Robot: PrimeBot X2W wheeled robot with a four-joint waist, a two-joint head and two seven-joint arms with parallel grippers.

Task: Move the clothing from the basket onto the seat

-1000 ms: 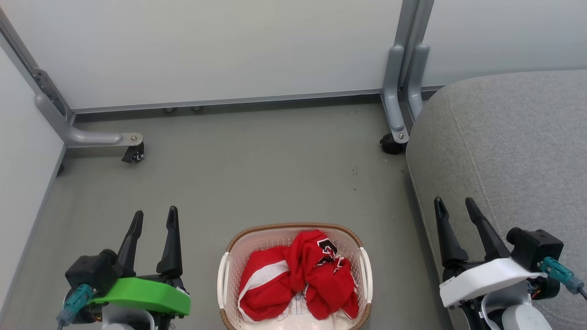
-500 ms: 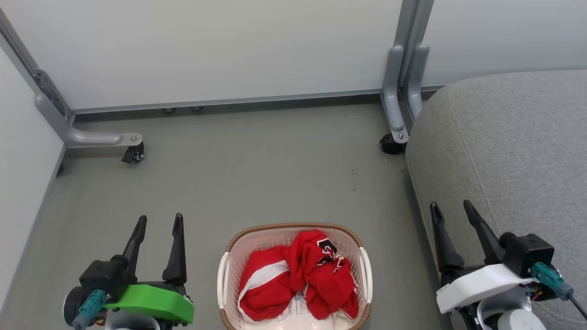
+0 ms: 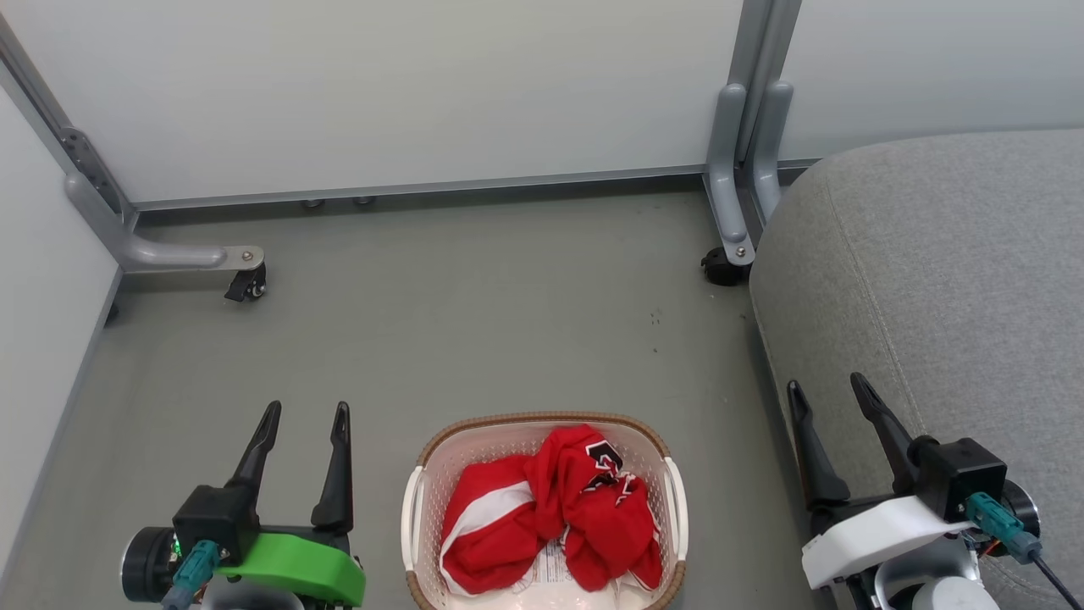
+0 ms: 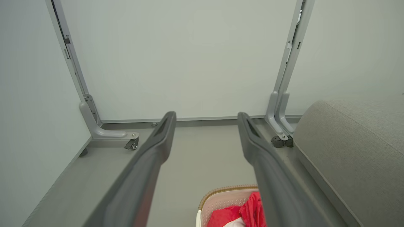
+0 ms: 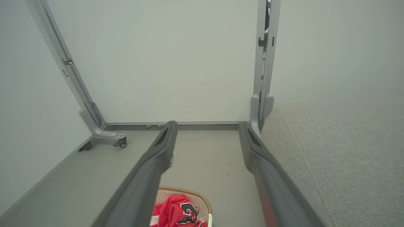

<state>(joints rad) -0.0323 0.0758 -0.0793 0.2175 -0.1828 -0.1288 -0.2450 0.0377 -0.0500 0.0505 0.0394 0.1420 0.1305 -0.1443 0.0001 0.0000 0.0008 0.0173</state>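
Left claw lower, head view basket cut off at the bottom

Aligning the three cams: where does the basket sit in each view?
Head view: basket at bottom centre.
Left wrist view: basket at the bottom edge, right of centre.
Right wrist view: basket at the bottom edge, left of centre.
Shared landmark: the left castor.

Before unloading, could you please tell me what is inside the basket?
Crumpled red clothing with white bands and black lettering lies in the basket; a label on the base peeks out. Whatever lies under the fabric is covered.
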